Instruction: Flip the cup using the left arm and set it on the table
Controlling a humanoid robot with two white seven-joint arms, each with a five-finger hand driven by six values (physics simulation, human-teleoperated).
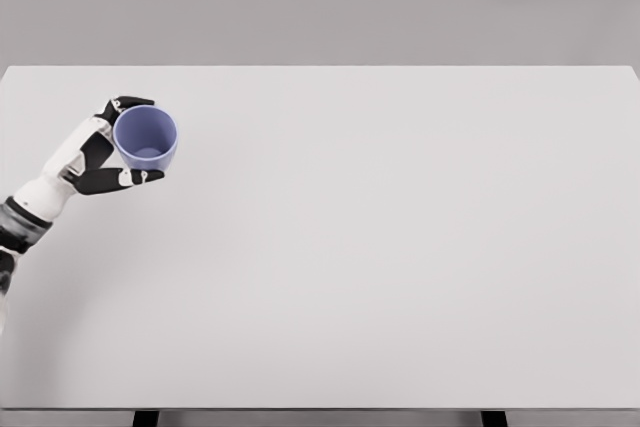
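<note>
A small blue-violet cup (146,138) is at the far left of the white table (380,247), its mouth turned up toward the camera so its inside and bottom show. My left hand (128,143) wraps around it, one black-tipped finger curling over its top left and the thumb (135,178) lying under its lower edge. The forearm comes in from the lower left edge. I cannot tell whether the cup touches the tabletop or is held just above it. My right arm is out of the picture.
The white table spans almost the whole picture, its front edge near the bottom with two dark legs (146,417) showing below. A plain grey wall stands behind it.
</note>
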